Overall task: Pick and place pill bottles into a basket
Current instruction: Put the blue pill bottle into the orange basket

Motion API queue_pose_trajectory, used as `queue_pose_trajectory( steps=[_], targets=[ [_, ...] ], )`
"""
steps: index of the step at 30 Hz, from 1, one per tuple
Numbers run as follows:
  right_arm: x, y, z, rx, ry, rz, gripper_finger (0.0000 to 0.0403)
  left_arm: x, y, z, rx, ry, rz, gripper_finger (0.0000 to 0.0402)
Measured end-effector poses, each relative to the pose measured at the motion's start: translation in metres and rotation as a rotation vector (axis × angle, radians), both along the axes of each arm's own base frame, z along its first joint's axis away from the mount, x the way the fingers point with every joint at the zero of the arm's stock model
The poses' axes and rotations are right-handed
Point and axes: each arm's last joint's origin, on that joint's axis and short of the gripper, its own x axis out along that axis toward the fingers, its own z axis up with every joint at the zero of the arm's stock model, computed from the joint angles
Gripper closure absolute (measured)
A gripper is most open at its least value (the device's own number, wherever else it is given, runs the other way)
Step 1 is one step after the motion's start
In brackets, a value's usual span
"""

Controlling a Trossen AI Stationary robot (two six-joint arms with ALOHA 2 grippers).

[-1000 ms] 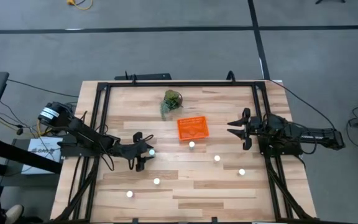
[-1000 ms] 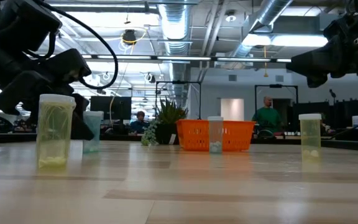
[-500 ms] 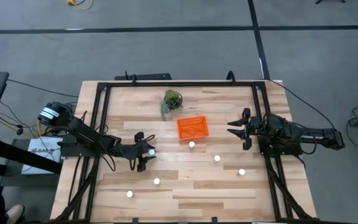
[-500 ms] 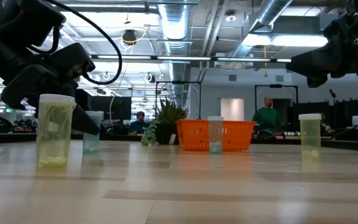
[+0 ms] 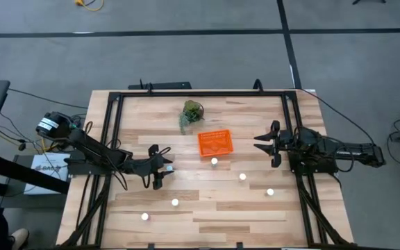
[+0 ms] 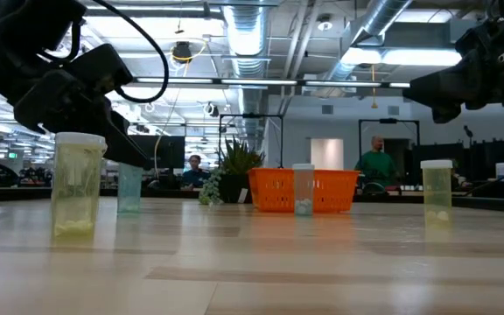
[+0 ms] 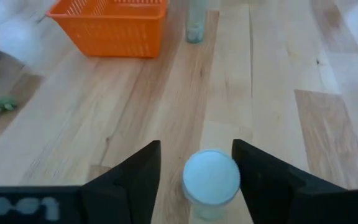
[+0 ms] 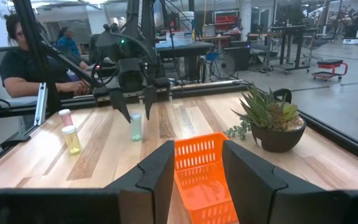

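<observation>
My left gripper is open, its two fingers standing on either side of a small teal pill bottle with a white cap, with a gap on one side only. The bottle stands upright on the table. Several other white-capped bottles stand on the table: one just in front of the basket, two at the right, and two near the front left. The orange mesh basket sits at the table's middle. My right gripper is open and empty at the right, facing the basket.
A small potted plant stands behind the basket toward the far edge. A dark metal frame runs around the table's far and side edges. People sit at desks in the room beyond the table.
My left gripper has risen a little over the teal bottle and is closing; the bottle has stayed standing where it was.
</observation>
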Motion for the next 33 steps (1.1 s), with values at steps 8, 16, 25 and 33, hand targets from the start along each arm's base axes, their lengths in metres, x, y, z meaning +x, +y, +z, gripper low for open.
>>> queue_pose_trajectory(
  steps=[8, 16, 25, 33],
  targets=[
    [0.0, 0.0, 0.0, 0.0, 0.0, 0.0, 0.0273, 0.0, -0.002, -0.001, -0.076, 0.017, -0.038, 0.0289],
    [0.0, 0.0, 0.0, 0.0, 0.0, 0.0, 0.0273, 0.006, -0.001, 0.007, -0.025, -0.028, 0.013, 0.029],
    [0.0, 0.0, 0.0, 0.0, 0.0, 0.0, 0.0273, 0.036, 0.015, 0.039, 0.165, -0.117, 0.087, 0.0293],
    [0.0, 0.0, 0.0, 0.0, 0.0, 0.0, 0.0273, 0.084, 0.048, 0.057, 0.254, -0.152, 0.016, 0.0287]
  ],
)
